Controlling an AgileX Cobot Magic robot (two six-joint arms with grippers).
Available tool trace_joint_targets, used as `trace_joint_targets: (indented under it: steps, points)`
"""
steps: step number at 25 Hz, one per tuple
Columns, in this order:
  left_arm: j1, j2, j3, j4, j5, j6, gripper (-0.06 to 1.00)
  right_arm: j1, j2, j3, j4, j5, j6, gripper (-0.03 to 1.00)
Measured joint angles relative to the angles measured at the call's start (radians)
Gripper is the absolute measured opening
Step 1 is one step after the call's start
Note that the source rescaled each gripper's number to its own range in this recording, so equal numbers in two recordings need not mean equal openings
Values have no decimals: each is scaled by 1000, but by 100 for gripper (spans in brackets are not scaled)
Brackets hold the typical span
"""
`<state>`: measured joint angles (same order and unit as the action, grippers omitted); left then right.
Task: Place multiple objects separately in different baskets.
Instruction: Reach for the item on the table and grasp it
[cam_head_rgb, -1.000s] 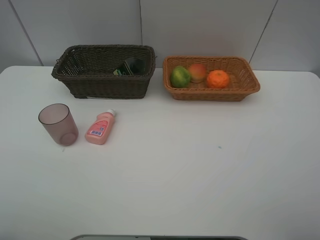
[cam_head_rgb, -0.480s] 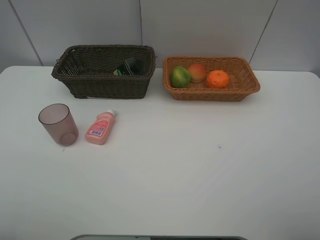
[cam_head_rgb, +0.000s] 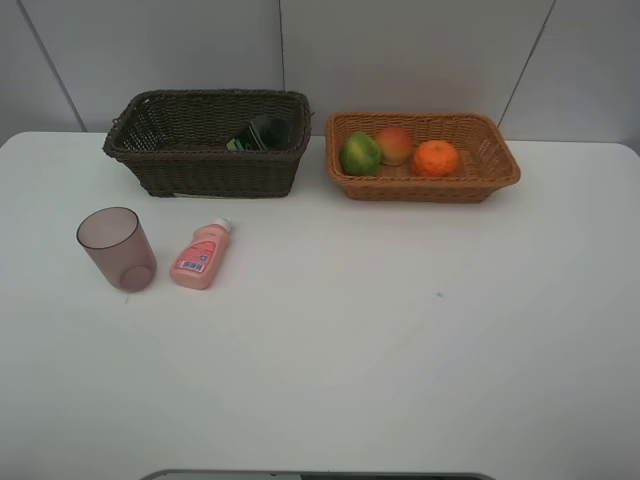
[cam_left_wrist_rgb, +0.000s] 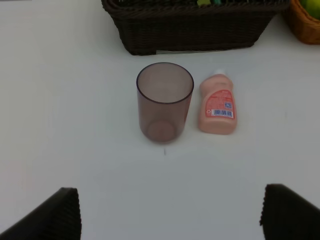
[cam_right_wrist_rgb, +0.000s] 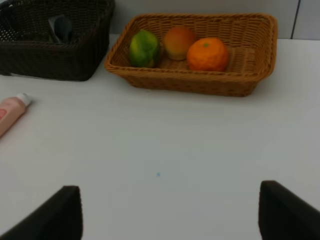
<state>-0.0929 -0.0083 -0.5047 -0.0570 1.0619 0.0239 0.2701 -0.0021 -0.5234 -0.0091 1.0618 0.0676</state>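
The dark brown basket (cam_head_rgb: 205, 172) at the back left holds the dark green bottle (cam_head_rgb: 262, 133). To its right, the tan basket (cam_head_rgb: 430, 190) holds the green-yellow fruit (cam_head_rgb: 359, 153), the red-yellow fruit (cam_head_rgb: 395, 144) and the orange (cam_head_rgb: 436, 158). On the table's left, the mauve cup (cam_head_rgb: 117, 248) stands upright beside the pink bottle (cam_head_rgb: 201, 256), which lies on its side. Neither arm shows in the high view. My left gripper (cam_left_wrist_rgb: 170, 215) is open, short of the cup (cam_left_wrist_rgb: 164, 102). The right gripper (cam_right_wrist_rgb: 167, 212) is open over bare table, well short of the tan basket (cam_right_wrist_rgb: 200, 82).
A white table (cam_head_rgb: 400, 350) carries everything, and a grey panelled wall (cam_head_rgb: 400, 50) rises behind the baskets. A small dark speck (cam_head_rgb: 438, 295) marks the tabletop right of centre.
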Motion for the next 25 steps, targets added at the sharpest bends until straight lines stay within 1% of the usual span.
trace_joint_targets:
  steps: [5, 6, 7, 10, 15, 25]
  points:
    - [0, 0, 0, 0, 0, 0, 92, -93, -2, 0, -33, 0, 0, 64]
    - [0, 0, 0, 0, 0, 0, 92, -118, -2, 0, -41, 0, 0, 64]
    - [0, 0, 0, 0, 0, 0, 92, -164, -2, 0, -48, 0, 0, 64]
    - [0, 0, 0, 0, 0, 0, 92, -205, -2, 0, -49, 0, -1, 64]
    - [0, 0, 0, 0, 0, 0, 92, -216, -2, 0, -75, 0, -1, 64]
    - [0, 0, 0, 0, 0, 0, 92, -216, -2, 0, -78, 0, -1, 64]
